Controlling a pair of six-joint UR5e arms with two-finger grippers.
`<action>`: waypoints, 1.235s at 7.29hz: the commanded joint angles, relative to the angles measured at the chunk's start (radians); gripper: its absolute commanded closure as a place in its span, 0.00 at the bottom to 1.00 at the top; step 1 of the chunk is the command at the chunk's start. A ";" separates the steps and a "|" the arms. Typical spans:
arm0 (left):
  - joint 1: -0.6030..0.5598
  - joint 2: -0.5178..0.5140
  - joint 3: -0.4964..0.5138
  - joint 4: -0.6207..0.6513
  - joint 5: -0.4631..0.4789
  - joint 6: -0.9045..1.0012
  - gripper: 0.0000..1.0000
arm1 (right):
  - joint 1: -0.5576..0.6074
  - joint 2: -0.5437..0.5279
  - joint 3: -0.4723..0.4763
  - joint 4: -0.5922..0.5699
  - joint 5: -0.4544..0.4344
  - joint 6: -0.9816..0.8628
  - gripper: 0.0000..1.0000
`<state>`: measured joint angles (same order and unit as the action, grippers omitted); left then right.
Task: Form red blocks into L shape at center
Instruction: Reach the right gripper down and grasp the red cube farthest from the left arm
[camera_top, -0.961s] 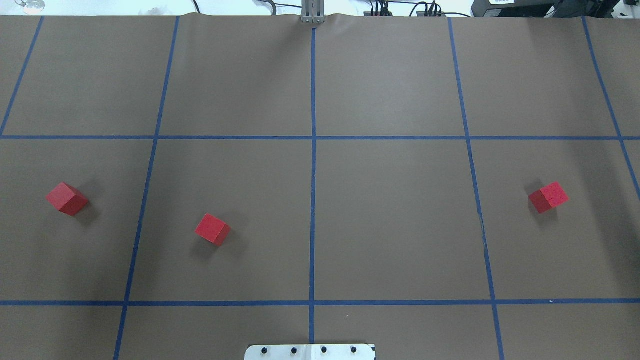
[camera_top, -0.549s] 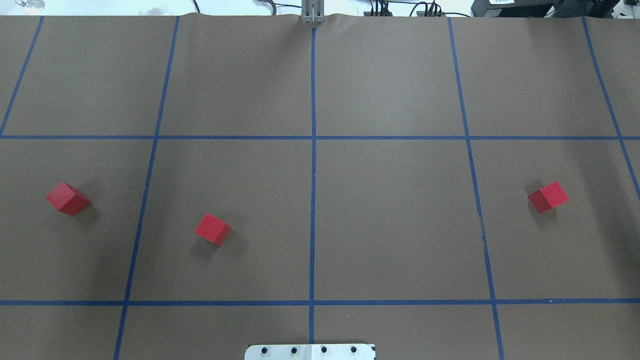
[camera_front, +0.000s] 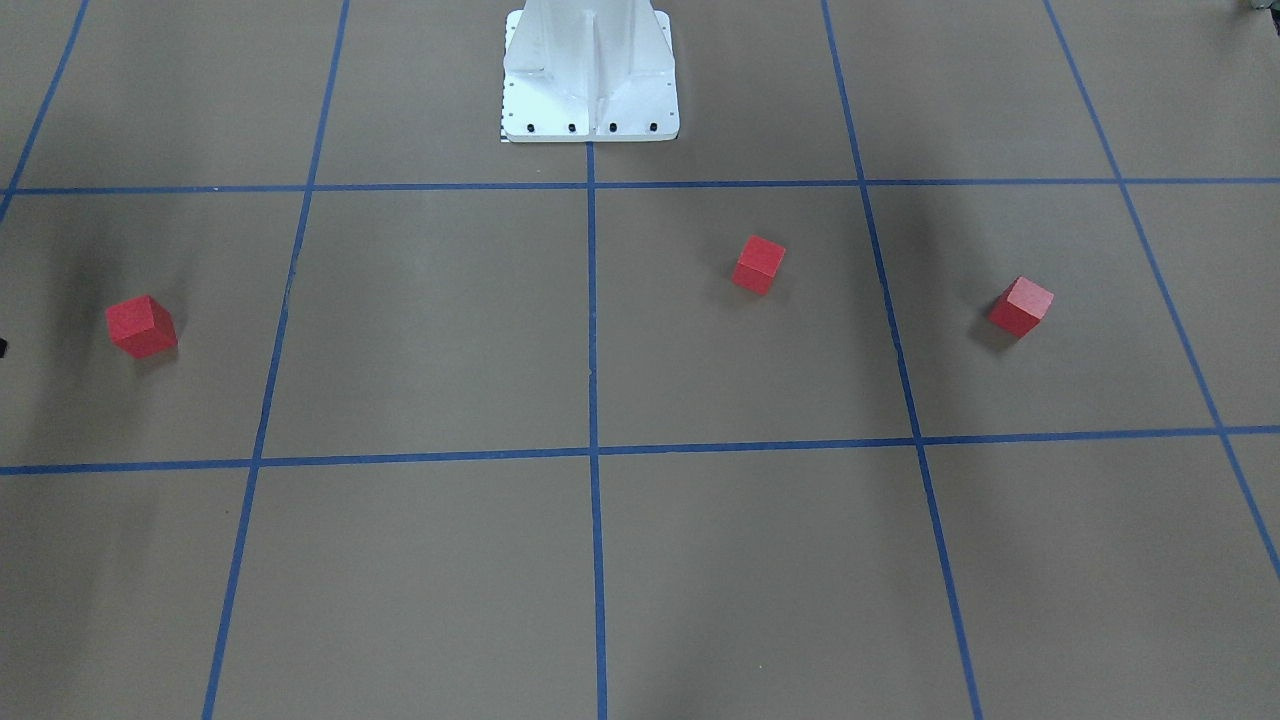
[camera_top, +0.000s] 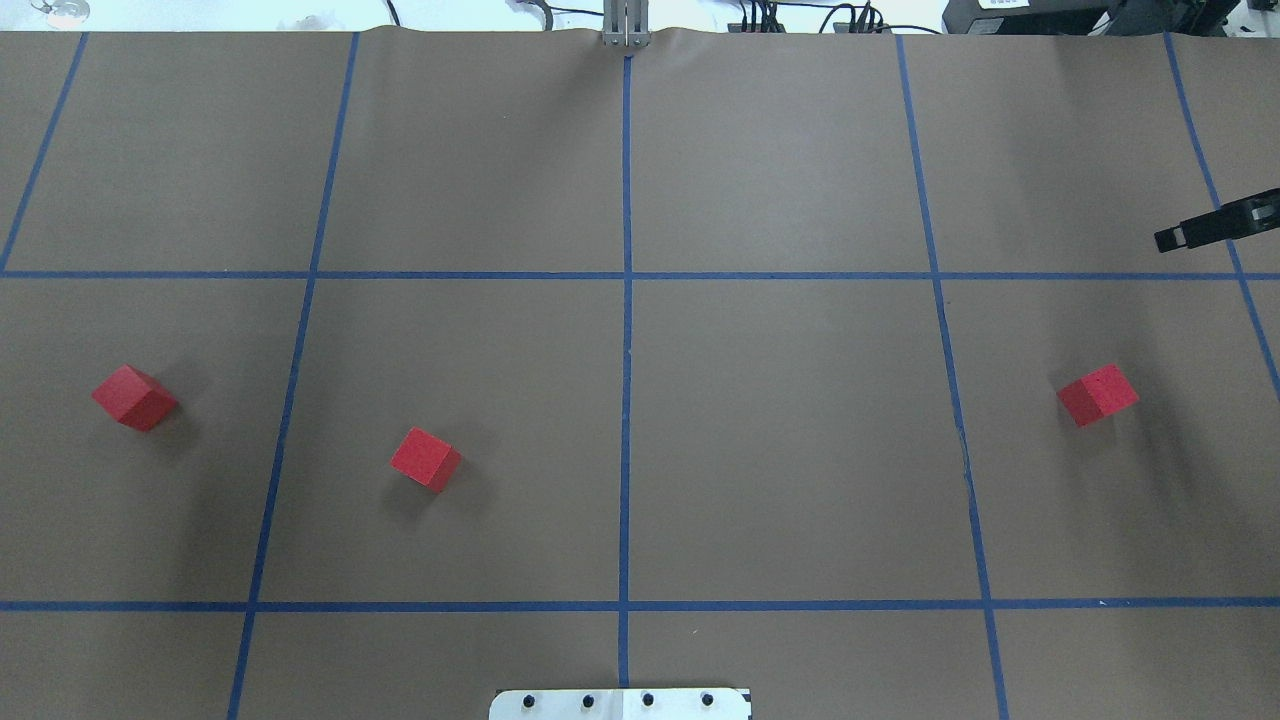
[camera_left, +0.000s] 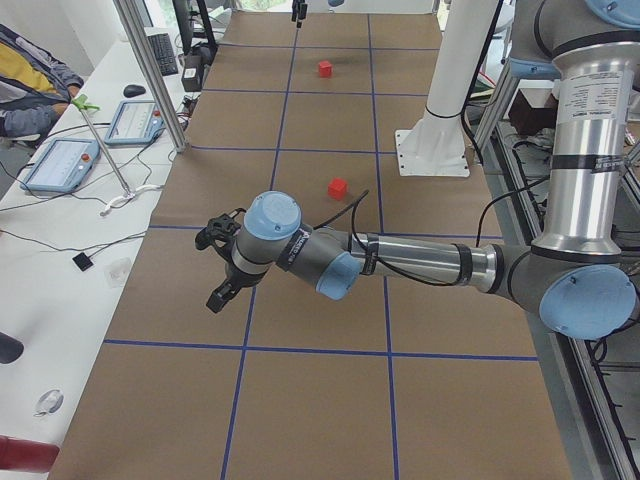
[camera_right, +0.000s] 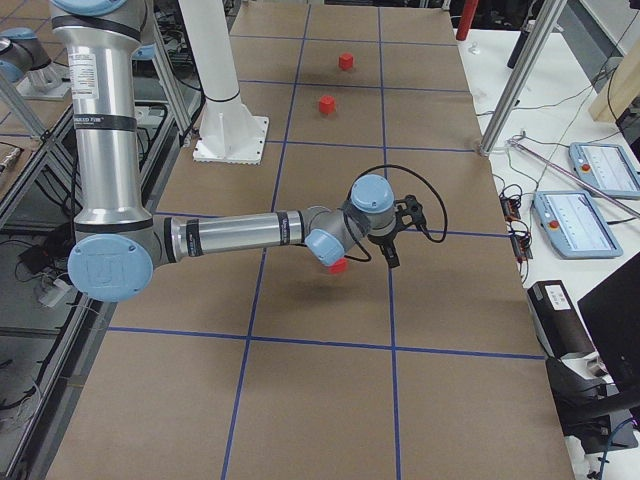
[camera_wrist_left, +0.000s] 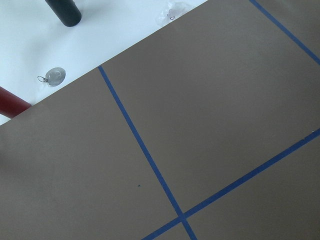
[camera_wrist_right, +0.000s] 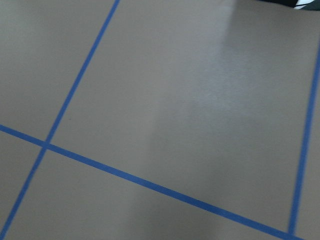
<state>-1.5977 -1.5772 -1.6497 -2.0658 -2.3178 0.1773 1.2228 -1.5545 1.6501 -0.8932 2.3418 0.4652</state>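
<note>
Red blocks (camera_top: 425, 459), 3 of them, well apart on brown paper (camera_top: 780, 440). In overhead view: one at mid-left edge (camera_top: 135, 397), one lower left of middle, one at mid-right (camera_top: 1098, 394). Each askew to the blue tape grid (camera_top: 625, 275), none touching another, no L shape yet. Center (camera_top: 625, 440) on the middle vertical tape line; nearest block left of it, inside the adjoining square; other two approx. one square further out, either side. Same 3 mirrored in front-facing view: left edge (camera_front: 141, 326), right of middle (camera_front: 758, 264), further right (camera_front: 1021, 306).

Right gripper (camera_top: 1215, 226) only a dark tip at right edge of overhead view, above and right of the mid-right block, apart from it; spread or pressed together: can't tell. Left gripper (camera_left: 215, 270) centre-left in left side view, over bare paper, clear of blocks; finger state likewise impossible to judge.

White base plate (camera_top: 620, 703) at bottom centre of overhead view. Wrist cams: paper and tape, plus white tabletop with a black and a red cylinder and small items in upper left of left wrist view.
</note>
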 joint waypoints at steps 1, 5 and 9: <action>0.008 0.000 0.005 -0.007 0.000 -0.001 0.00 | -0.133 -0.042 0.002 0.054 -0.102 0.072 0.01; 0.021 0.000 0.005 -0.007 0.000 -0.001 0.00 | -0.260 -0.130 0.048 0.054 -0.187 0.201 0.01; 0.021 0.000 0.005 -0.008 0.000 -0.001 0.00 | -0.324 -0.145 0.046 0.054 -0.245 0.228 0.01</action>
<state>-1.5770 -1.5769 -1.6444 -2.0737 -2.3179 0.1764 0.9071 -1.6907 1.6973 -0.8403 2.0992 0.6937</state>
